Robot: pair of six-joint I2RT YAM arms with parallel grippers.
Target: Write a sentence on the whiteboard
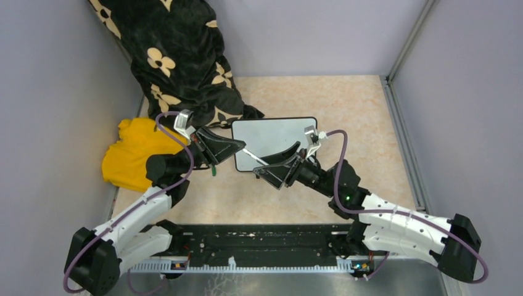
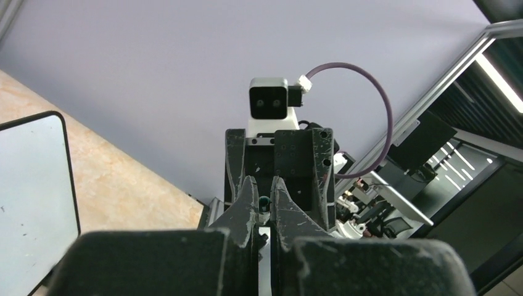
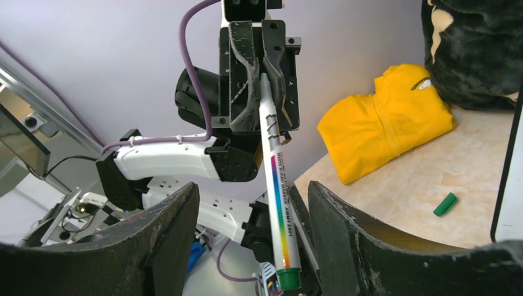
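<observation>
Right gripper stood wide around the marker, whose far end the left gripper clamped; cap lay near the whiteboard.

A beige, marble-patterned table carries a black-framed whiteboard near its middle, a folded yellow shirt at the left edge, a black flower-print blanket heaped behind it, and a small green cap between shirt and board.
</observation>
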